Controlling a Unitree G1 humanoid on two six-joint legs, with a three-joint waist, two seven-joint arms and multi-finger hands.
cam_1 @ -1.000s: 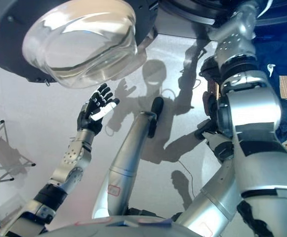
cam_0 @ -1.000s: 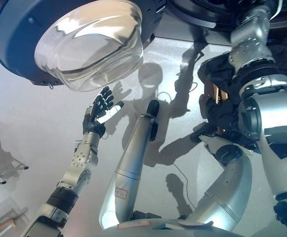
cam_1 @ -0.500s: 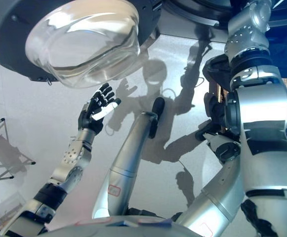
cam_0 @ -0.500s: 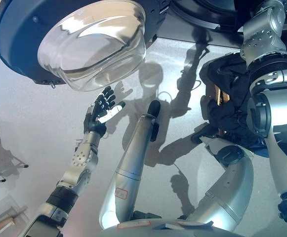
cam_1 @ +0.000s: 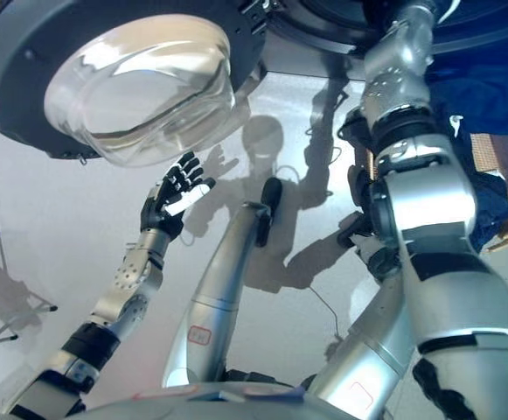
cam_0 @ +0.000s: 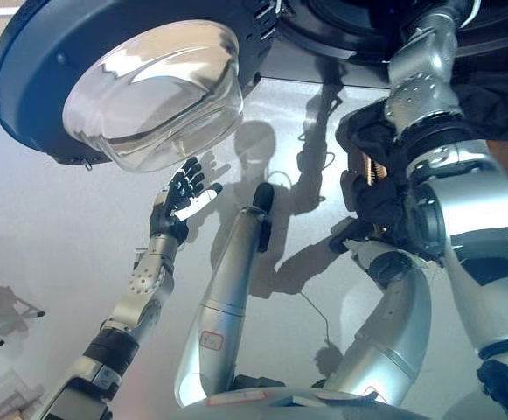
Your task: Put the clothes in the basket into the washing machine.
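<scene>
The washing machine's round door [cam_0: 26,70] stands open at the upper left, its glass bowl [cam_0: 153,92] bulging toward me. The dark drum opening [cam_0: 341,22] lies along the top edge. My left hand [cam_0: 177,203] is open and empty, fingers spread, just below the glass bowl. My right arm [cam_0: 420,96] reaches up into the drum opening, and its hand lies past the top edge. Behind that arm, at the right, a wicker basket [cam_1: 507,175] holds dark clothes [cam_0: 372,188] and blue cloth [cam_1: 490,87].
A thin metal folding frame [cam_0: 0,306] stands on the grey floor at the far left. The open door overhangs the space above my left hand.
My right arm has swung up and a little to the left toward the drum opening. The view has shifted slightly. My left hand holds its place under the door.
</scene>
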